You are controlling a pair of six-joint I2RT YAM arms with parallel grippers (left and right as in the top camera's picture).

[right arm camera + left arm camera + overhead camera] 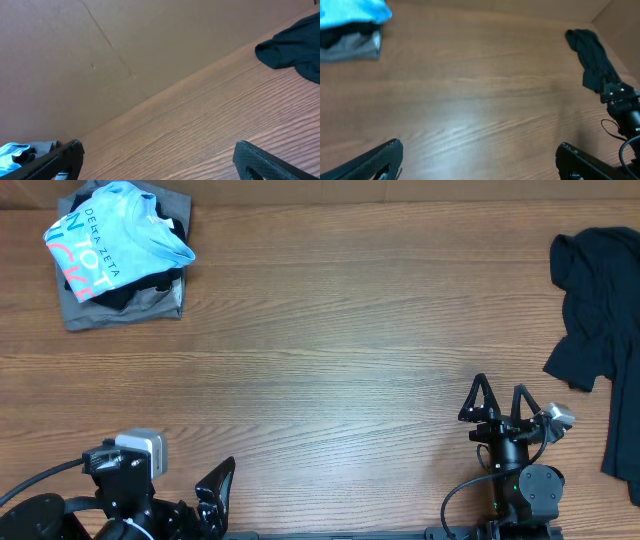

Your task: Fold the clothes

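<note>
1. Wood-grain table [320,330], brown, lies under both arms.
2. At 10 o'clock in the overhead view three garments lie stacked. The light-blue T-shirt [115,235] is on top, crumpled, with white and pink-red lettering facing up.
3. Under it a black garment [130,292] shows. A grey garment [120,312] lies at the bottom, its edge sticking out toward 6 o'clock.
4. At 3 o'clock a dark garment [600,290] lies loose and unfolded, rumpled at its top. It runs off the frame's edge and is well apart from the T-shirt.
5. The right gripper [499,385] sits at 5 o'clock, its fingers pointing toward 12. Its jaws stand wide with nothing between them. It is near the dark garment's lower edge but does not touch it.
6. The left gripper [479,145] is at 7 o'clock high above the table's near edge. Its jaws are spread wide, and only table shows in the gap.
7. In the left wrist view the T-shirt and grey garment sit at 10 o'clock and the dark garment at 2. The right arm [625,105] shows at 4.
8. In the right wrist view a tan wall [100,50] fills the upper left. The T-shirt peeks in at 8 o'clock and the dark garment at 2.
</note>
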